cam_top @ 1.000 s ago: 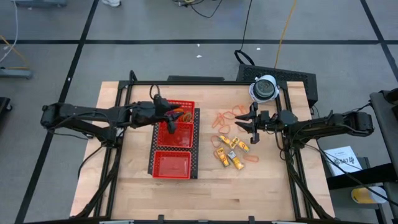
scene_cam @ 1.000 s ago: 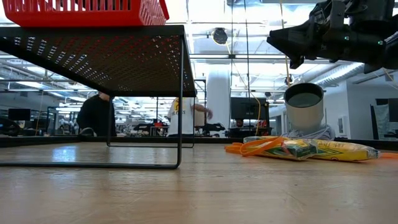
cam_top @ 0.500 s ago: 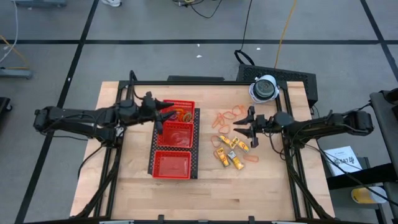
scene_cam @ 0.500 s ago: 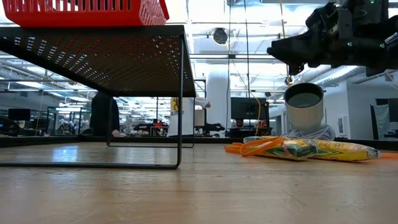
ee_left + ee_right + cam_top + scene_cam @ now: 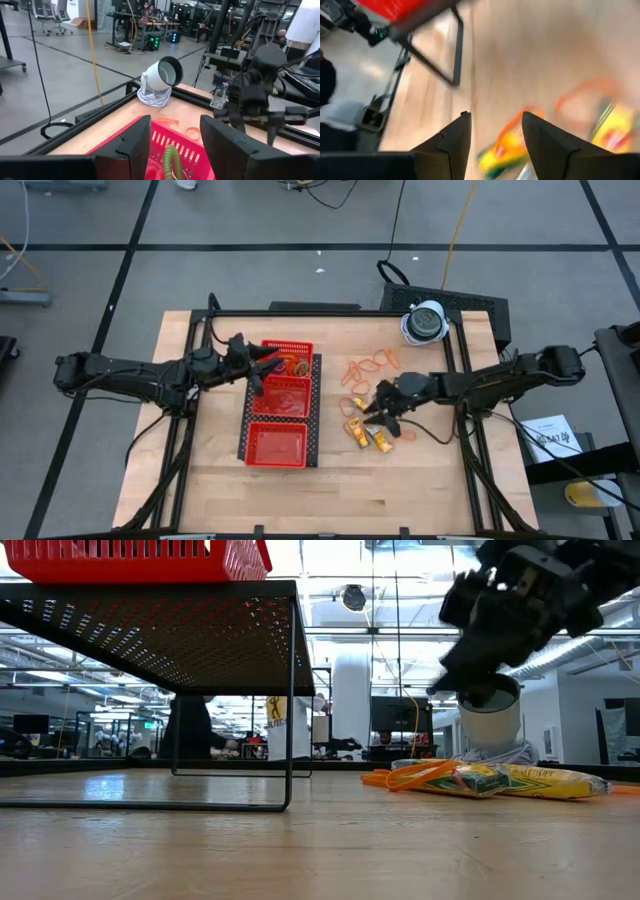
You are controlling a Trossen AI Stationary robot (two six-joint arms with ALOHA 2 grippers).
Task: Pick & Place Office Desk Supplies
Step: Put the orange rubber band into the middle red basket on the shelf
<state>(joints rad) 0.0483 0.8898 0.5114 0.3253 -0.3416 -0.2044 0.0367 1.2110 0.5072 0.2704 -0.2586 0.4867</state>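
Yellow sticks (image 5: 368, 423) and orange rubber-band loops (image 5: 367, 366) are spread towards the table's right edge. They look light; sticks are best pinched mid-length. The right gripper (image 5: 375, 408) is held open, empty, above them. The left gripper (image 5: 262, 364) is kept open over the red tray (image 5: 277, 448).

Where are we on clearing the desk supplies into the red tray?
Done: a few rubber bands and a green ring sit in the red tray's far compartment. In hand: nothing; the right gripper, open, is over the yellow sticks; the left gripper, open, hovers at the tray's far end. Left: the loose orange rubber bands and yellow sticks on the table.
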